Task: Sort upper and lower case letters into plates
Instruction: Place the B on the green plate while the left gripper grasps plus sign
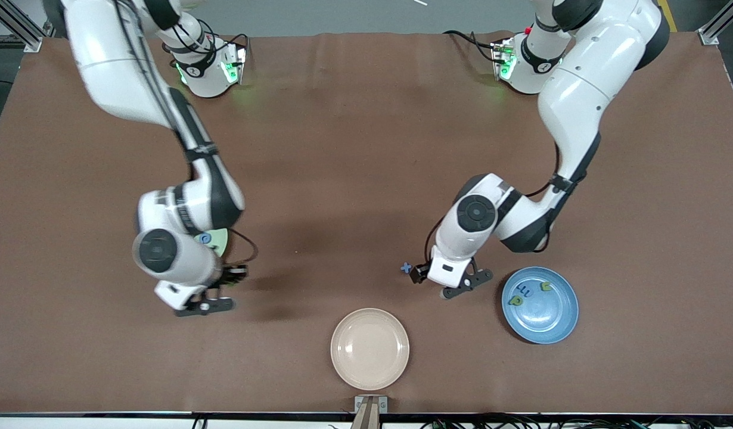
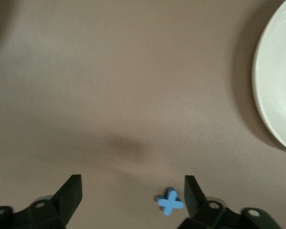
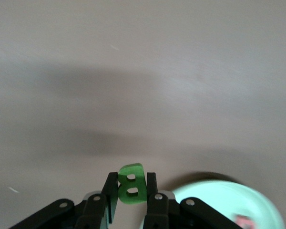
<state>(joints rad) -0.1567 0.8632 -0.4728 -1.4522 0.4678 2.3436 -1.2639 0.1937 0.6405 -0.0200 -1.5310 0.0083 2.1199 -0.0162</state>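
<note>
A small blue letter x (image 2: 170,202) lies on the brown table between the fingers of my open left gripper (image 2: 133,195), close to one finger and touching neither. In the front view this x (image 1: 407,268) shows beside my left gripper (image 1: 419,275), a short way from the blue plate (image 1: 551,325), which holds three small letters. My right gripper (image 3: 131,191) is shut on a green letter B (image 3: 131,183), held upright over bare table beside the mint green plate (image 3: 219,202). That plate (image 1: 220,241) is mostly hidden under the right arm.
A cream-beige plate (image 1: 370,348) sits with nothing in it near the table's front edge, between the two arms, and its rim (image 2: 271,95) shows in the left wrist view. A blue letter (image 1: 206,239) and a pinkish one (image 3: 243,222) lie on the mint plate.
</note>
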